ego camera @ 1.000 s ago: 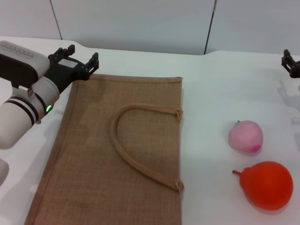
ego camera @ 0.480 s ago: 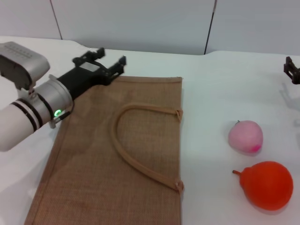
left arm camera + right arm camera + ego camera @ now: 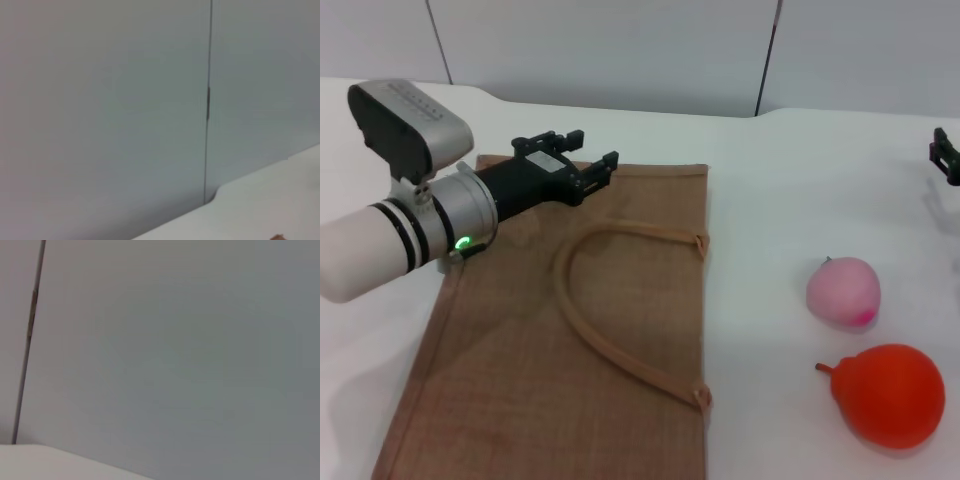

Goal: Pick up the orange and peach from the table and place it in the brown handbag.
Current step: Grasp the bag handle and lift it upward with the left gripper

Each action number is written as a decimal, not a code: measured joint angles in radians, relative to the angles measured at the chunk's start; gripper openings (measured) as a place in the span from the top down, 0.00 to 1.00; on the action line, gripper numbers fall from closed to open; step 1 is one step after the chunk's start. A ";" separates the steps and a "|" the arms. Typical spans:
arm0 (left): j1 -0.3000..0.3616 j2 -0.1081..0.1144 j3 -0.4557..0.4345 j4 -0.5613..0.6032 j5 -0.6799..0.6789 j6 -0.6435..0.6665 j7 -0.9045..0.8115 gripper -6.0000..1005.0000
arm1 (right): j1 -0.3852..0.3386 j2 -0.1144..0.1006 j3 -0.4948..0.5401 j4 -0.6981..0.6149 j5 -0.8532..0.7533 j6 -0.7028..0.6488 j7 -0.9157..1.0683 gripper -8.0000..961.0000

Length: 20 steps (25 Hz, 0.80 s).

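- The left gripper [image 3: 588, 164], its black jaws spread with nothing between them, had swung in from the far left corner of the large tan-brown woven jute handbag [image 3: 520, 380] and hung over the bag's far edge, farther toward the middle than a second before.
- The bag lay flat on the white surface [image 3: 790, 200], unmoved, its looped rope-like handle [image 3: 582, 318] curved across the top panel.
- The pale pink round peach [image 3: 843, 290] sat on the surface to the right of the bag, well apart from it, where it had been.
- The bright orange-red fruit with a pointed stem nub [image 3: 890, 394] rested just nearer the robot than the peach, also unmoved.
- The right gripper [image 3: 946, 156] showed only at the right edge, having slipped slightly farther out of view; whether its jaws were spread could not be told.
- Both wrist views showed mostly a grey wall, with a strip of the white surface at the bottom.
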 joint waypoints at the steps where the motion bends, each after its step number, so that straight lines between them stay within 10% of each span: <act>1: 0.012 0.001 0.000 0.030 0.025 0.009 -0.025 0.36 | 0.000 0.000 0.000 0.003 0.000 0.000 0.000 0.21; 11: 0.230 -0.008 0.005 0.520 0.386 0.149 -0.345 0.40 | 0.010 0.000 0.000 0.007 0.000 0.000 0.003 0.21; 20: 0.166 -0.003 0.034 0.581 0.855 0.133 -0.778 0.40 | 0.011 0.000 0.000 0.007 0.000 0.000 0.001 0.21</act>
